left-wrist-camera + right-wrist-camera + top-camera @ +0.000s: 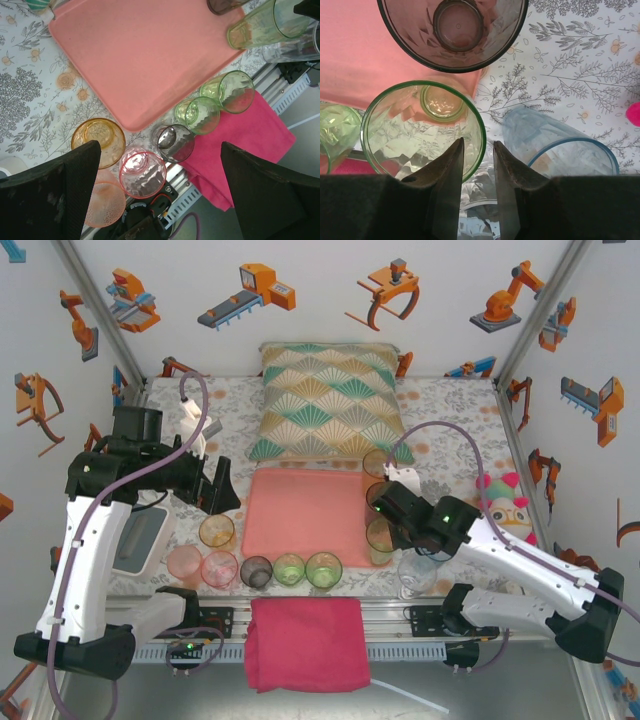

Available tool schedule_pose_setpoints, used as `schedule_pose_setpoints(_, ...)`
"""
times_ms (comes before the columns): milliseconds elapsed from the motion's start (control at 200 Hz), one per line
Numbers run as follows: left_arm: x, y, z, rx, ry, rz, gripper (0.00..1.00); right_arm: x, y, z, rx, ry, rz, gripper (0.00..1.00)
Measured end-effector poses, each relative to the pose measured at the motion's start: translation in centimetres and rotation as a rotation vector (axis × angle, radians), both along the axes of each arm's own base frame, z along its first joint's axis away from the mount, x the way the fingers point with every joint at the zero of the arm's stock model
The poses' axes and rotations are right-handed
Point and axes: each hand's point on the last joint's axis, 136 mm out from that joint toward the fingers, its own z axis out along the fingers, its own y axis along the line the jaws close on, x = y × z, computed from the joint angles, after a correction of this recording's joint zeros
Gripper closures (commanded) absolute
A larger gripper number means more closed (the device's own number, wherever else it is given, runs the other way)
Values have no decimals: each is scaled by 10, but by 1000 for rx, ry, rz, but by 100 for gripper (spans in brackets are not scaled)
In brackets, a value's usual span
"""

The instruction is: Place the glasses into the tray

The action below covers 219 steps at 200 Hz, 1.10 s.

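Clearly, the right tool (477,155) stood only a little parted, one finger inside and one outside the rim of the green glass (395,135); it seemed not to pinch the wall. This glass stood at the right edge of the tray (360,55). I judged the tool should open more and rise straight, so that the rim is not dragged. The smoky glass (455,30) and the blue glass (555,145) were just beside and could be knocked. The left tool (160,150) hung spread wide above the amber glass (98,140) on the counter (30,100).
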Motion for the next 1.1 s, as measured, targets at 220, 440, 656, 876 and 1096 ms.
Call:
schedule_pose_setpoints(220, 1, 0, 1, 0, -2, 0, 3, 3, -1, 13, 9, -27, -8, 63)
schedule_pose_setpoints(440, 1, 0, 1, 0, -3, 1, 3, 6, -3, 25, 8, -53, -18, 62)
schedule_pose_setpoints(656, 1, 0, 4, -2, -10, 1, 3, 8, -7, 39, 18, -84, -30, 60)
schedule_pose_setpoints(876, 1, 0, 4, -1, -12, 1, 3, 16, -19, 63, 40, -123, -92, 60)
schedule_pose_setpoints(1096, 1, 0, 5, -1, -15, 2, 3, 20, -64, 84, 47, -129, -269, 59)
